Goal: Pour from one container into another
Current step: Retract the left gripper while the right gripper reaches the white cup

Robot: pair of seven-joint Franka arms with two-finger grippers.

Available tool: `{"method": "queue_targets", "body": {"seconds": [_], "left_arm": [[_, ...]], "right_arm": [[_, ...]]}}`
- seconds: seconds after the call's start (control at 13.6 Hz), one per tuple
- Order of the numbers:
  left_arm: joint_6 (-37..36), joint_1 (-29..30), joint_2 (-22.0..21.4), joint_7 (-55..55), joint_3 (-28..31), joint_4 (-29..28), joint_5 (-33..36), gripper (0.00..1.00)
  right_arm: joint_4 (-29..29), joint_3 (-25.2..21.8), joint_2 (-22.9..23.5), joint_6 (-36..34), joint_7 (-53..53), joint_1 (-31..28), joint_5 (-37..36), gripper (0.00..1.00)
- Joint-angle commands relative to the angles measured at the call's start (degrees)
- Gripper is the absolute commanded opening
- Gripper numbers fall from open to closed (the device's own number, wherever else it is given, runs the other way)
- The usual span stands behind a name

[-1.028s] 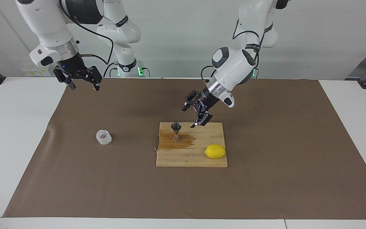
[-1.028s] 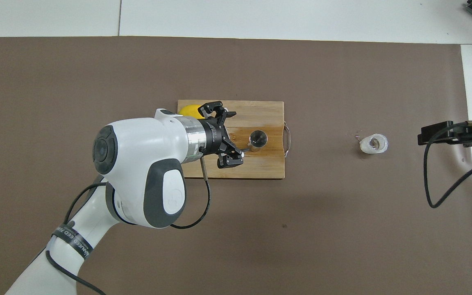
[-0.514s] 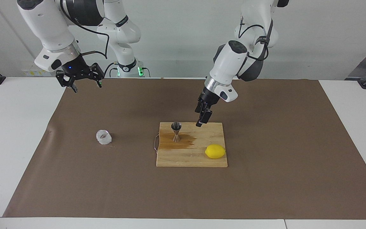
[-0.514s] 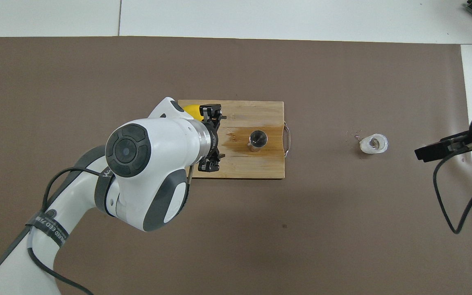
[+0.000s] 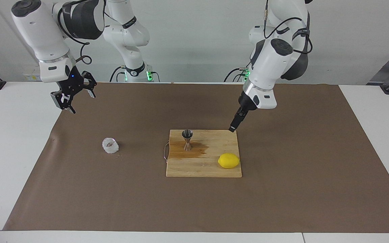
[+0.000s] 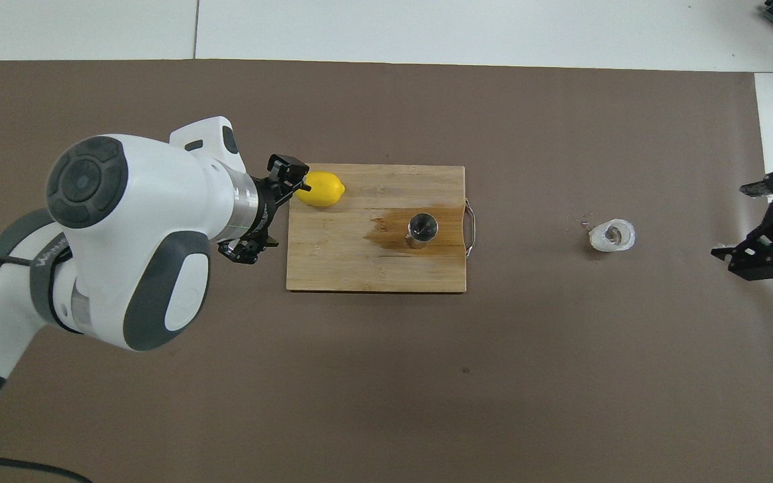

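Pale wall (image 5: 198, 40), white table (image 5: 12, 152), brown mat (image 5: 282, 189)

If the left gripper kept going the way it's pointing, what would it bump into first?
Probably the cutting board. The left gripper, open and empty, hangs pointing down over the board's corner nearest the robots; it might just miss and meet the brown mat.

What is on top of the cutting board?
On the cutting board stand a metal jigger and a lemon, with a dark wet stain around the jigger. Nothing covers the board.
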Motion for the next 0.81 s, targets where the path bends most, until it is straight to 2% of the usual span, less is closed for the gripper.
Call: {"method": "queue_targets", "body": {"seconds": [0.0, 0.22, 0.29, 0.37, 0.51, 0.66, 0.73], "left_arm": [[-4.1, 3.3, -3.8, 10.6, -0.4, -0.1, 3.7, 1.0], [-8.6, 7.5, -6.3, 25.0, -0.3, -0.2, 3.9, 1.0], [-9.8, 9.2, -7.1, 30.1, -0.3, -0.2, 3.9, 1.0], [-10.7, 11.2, -7.8, 34.8, -0.3, -0.1, 4.0, 1.0], [-12.3, 14.6, -8.7, 44.1, -0.3, -0.1, 4.0, 1.0], [-15.9, 15.6, -9.1, 50.2, 0.0, 2.2, 8.5, 1.0], [-17.8, 16.2, -9.0, 53.1, 0.0, 3.9, 10.6, 1.0]], "right_arm": [[-2.2, 0.4, 2.4, 2.6, -15.4, -4.3, 6.8, 1.0], [-2.2, 0.4, 10.1, 2.4, -33.7, -9.2, 16.0, 1.0], [-2.2, 0.4, 11.6, 2.7, -37.0, -10.1, 17.1, 1.0], [-2.0, 0.4, 13.5, 3.1, -39.0, -10.3, 17.7, 1.0], [-2.0, 0.6, 17.5, 8.8, -42.9, -10.3, 20.8, 1.0], [-1.9, 0.6, 20.4, 11.7, -43.7, -9.2, 26.0, 1.0], [-1.9, 0.7, 22.0, 10.9, -43.7, -9.2, 27.6, 1.0]]}}
